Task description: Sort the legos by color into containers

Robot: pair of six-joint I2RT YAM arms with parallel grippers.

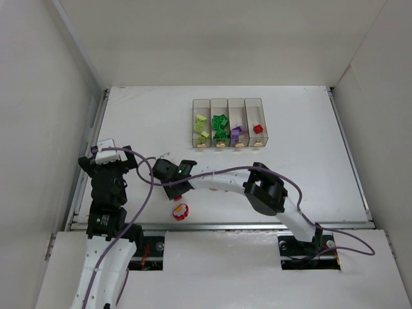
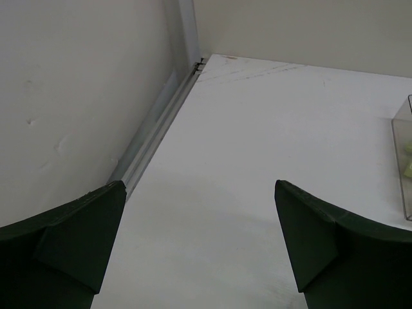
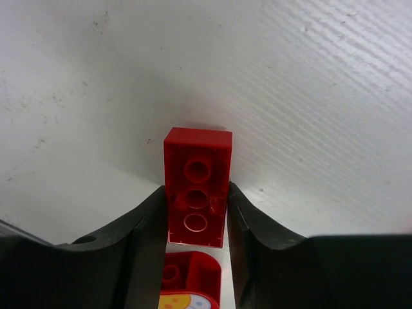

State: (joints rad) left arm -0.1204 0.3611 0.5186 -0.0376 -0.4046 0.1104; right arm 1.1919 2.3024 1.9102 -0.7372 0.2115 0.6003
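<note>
Pick-up step on this one. My right gripper [image 3: 196, 192] is squeezed onto a small red rectangular plastic brick [image 3: 196, 167], with the pads on its two long sides. It's well away from the row of four clear plastic bins [image 1: 230, 103], off to their near-left. I can't tell if it's clear of the table yet.

The brick's long axis runs straight out along my fingers, hollow underside facing my wrist camera.

Next I'd say lift, carry it to the rightmost bin, which already has a red piece [image 1: 258, 129] in it, and line the brick up with that narrow slot.

A red rounded piece with a yellow sticker [image 1: 181, 210] lies even further from the bins.

My left gripper [image 2: 199, 187] is spread wide, holding nothing.
</note>
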